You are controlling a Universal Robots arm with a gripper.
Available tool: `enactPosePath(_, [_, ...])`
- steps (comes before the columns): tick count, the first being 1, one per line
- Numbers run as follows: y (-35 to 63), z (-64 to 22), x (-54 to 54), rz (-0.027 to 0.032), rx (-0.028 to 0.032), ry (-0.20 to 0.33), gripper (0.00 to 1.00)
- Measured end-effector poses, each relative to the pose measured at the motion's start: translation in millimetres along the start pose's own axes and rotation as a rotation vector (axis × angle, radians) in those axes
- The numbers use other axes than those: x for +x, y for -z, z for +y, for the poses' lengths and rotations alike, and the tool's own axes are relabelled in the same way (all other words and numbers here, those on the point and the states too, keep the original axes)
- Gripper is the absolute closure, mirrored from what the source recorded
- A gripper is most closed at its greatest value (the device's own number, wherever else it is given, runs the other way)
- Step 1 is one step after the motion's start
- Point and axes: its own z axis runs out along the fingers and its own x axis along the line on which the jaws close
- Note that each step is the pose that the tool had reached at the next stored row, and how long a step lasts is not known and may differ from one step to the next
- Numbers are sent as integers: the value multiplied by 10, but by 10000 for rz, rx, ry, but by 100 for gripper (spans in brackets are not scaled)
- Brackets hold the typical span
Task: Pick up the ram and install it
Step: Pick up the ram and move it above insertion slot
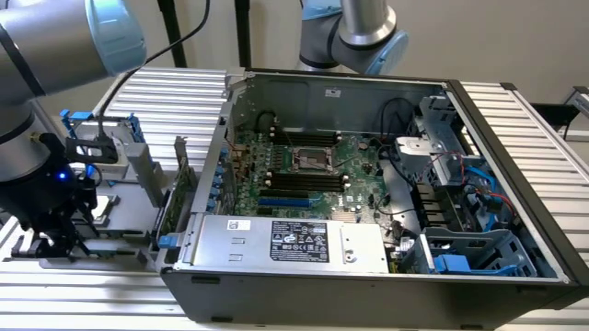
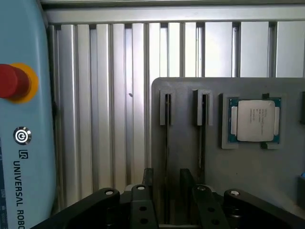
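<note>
The ram [image 2: 167, 138] stands on edge in a narrow slot of the gray holder tray [image 2: 248, 181]; in the wrist view it appears as 1 thin dark line running along the slot. The gripper [image 2: 167, 177] sits directly over that slot. Its 2 fingers [image 2: 148, 175] are spread apart, 1 on each side of the ram, with a gap visible between each finger and the stick. Nothing is held. A 2nd slot [image 2: 202, 138] runs parallel, just beside the 1st. A processor chip [image 2: 256, 120] lies flat in a square pocket of the same tray. The tray rests on a ribbed aluminum table [image 2: 109, 119]. A light-blue teach pendant [image 2: 24, 157] with a red stop button [image 2: 10, 82] lies on the table beside the tray.

In the exterior view, the gripper [image 1: 57, 241] is low over the tray [image 1: 129, 207] at the exterior view's left, outside the open computer case [image 1: 368, 289]. Inside the case, the motherboard [image 1: 313, 165] lies flat and shows rows of black memory slots [image 1: 304, 181]. A silver power supply [image 1: 294, 241] sits along the case's near wall.
</note>
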Motion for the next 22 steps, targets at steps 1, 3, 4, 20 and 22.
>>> enactPosePath(1, [-19,0,0,0,1,3,64])
enactPosePath(3, [-54,-1,-1,1,0,8,64])
enactPosePath(4, [-72,-1,-2,0,0,11,64])
enactPosePath(20, [-287,-3,-22,0,-27,17,64])
enactPosePath(22, [-287,-2,-28,0,-28,16,64])
